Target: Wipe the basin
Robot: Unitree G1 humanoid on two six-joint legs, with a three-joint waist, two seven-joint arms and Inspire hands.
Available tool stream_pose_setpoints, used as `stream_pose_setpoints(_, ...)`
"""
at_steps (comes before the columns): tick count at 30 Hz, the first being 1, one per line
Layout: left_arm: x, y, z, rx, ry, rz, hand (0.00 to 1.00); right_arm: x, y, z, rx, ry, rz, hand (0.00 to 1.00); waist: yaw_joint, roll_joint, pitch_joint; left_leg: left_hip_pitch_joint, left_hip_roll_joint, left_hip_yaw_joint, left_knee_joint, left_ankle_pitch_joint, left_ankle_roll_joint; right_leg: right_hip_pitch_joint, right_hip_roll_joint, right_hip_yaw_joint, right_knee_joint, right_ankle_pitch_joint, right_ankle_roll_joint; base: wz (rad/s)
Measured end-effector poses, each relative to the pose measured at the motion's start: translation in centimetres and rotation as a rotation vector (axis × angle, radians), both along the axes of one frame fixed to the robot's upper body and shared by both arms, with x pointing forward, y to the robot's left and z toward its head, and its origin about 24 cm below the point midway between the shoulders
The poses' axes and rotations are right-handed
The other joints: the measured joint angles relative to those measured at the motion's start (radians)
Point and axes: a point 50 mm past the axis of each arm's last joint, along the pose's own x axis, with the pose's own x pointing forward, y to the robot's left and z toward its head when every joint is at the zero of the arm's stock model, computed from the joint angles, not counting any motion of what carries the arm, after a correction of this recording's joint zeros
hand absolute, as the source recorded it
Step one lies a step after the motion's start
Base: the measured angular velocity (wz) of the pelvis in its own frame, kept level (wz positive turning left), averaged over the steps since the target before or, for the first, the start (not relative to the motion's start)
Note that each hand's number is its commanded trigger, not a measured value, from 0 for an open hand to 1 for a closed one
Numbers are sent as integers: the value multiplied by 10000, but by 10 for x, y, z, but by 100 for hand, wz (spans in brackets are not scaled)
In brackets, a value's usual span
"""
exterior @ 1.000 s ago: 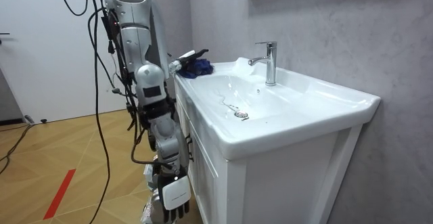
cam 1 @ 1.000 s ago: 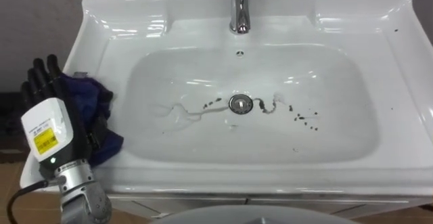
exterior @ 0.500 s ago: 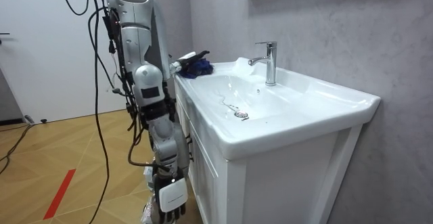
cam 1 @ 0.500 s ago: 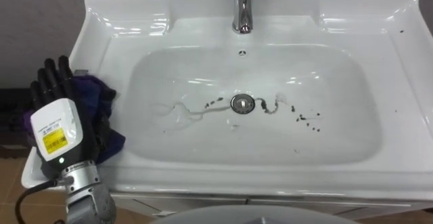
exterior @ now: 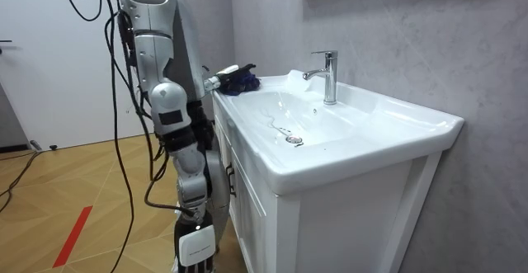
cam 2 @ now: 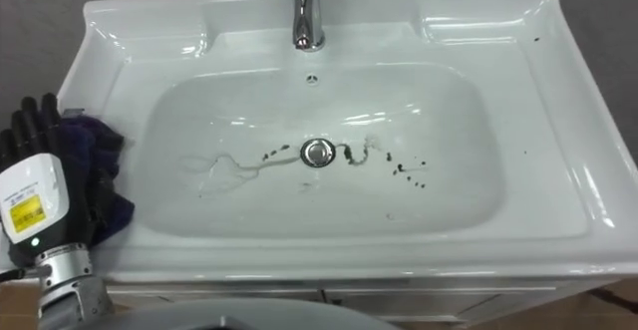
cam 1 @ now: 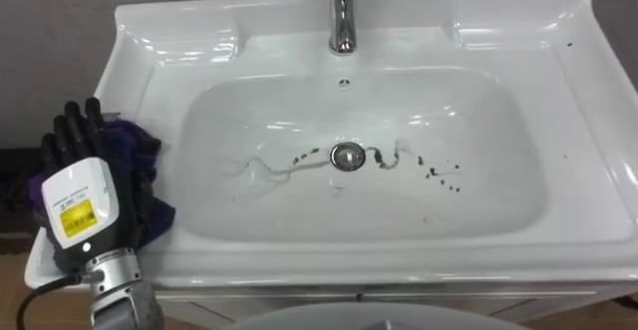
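Note:
The white basin [cam 1: 588, 121] has dark specks [cam 1: 439, 170] and thin streaks around its drain [cam 1: 347, 155]. A dark blue cloth [cam 1: 143, 149] lies bunched on the basin's left rim. My left hand [cam 1: 80, 195] rests on top of that cloth with its fingers stretched out over it, not curled round it. In the room view the cloth [exterior: 242, 81] and the left hand [exterior: 224, 72] sit at the far corner of the basin. My right hand [exterior: 196, 244] hangs low beside the cabinet, near the floor. I stand at the basin's front.
A chrome faucet [cam 1: 342, 11] rises at the back middle of the basin. The basin sits on a white cabinet [exterior: 264, 223] against a grey wall. Wooden floor [exterior: 82, 190] lies open behind me.
The eye view has shifted a little. My left hand stays on the cloth. In the room view my body has leaned away from the cabinet and my right hand has dropped lower.

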Motion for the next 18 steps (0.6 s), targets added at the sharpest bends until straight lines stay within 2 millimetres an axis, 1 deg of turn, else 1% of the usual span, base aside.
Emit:
stream_pose_setpoints(1, -1, 1, -2, 35, 143, 72, 0, -1, 0, 0, -17, 55, -28, 0, -17, 40, -50, 23, 11, 6, 3, 4, -2, 13, 10, 14, 7, -5, -19, -6)
stream_pose_setpoints(2, -3, 2, -3, 42, 276, 108, 35, -1, 0, 0, -39, 114, -48, 0, -35, 77, -84, 35, 25, 9, 3, 6, -5, 13, 22, 20, 22, -12, -40, -5)
stream_pose_setpoints(3, -3, 2, -4, 45, 333, 126, 85, -1, 0, 0, -43, 136, -53, 0, -36, 86, -90, 51, 30, 15, 1, 11, -11, 12, 26, 32, 42, -18, -52, -6)
stream_pose_setpoints(4, -4, 3, -5, 70, 433, 189, 100, -1, 0, 0, -22, 156, -59, 0, -31, 87, -89, 115, 33, 42, -20, 41, -55, 5, 21, 69, 144, -41, -87, -10)
stream_pose_setpoints(6, -5, 6, -6, 147, 605, 363, 100, 0, 0, 0, 81, 202, -75, 0, -29, 94, -94, 191, 74, 115, -108, 84, -115, 17, 29, 126, 161, -71, -135, -11)
stream_pose_setpoints(9, -6, 9, -6, 181, 764, 479, 100, -1, 0, 1, 141, 330, -138, 0, -29, 94, -94, 201, 136, 249, -127, 98, -131, 9, 53, 150, 156, -65, -191, -3)
stream_pose_setpoints(11, -6, 11, -7, 247, 900, 570, 100, -2, 0, 1, 177, 389, -163, 0, -33, 94, -93, 205, 162, 270, -127, 144, -205, 8, 116, 167, 155, -63, -238, -3)
stream_pose_setpoints(14, -3, 13, -7, 612, 983, 501, 100, -2, 0, 1, 212, 485, -200, 0, -34, 95, -92, 212, 212, 294, -130, 166, -229, 10, 121, 177, 159, -74, -304, 0)
stream_pose_setpoints(18, -1, 16, -8, 812, 1096, 608, 100, -2, 0, 1, 220, 543, -214, 0, -37, 99, -91, 217, 250, 326, -136, 223, -321, 15, 150, 171, 160, -82, -375, 0)
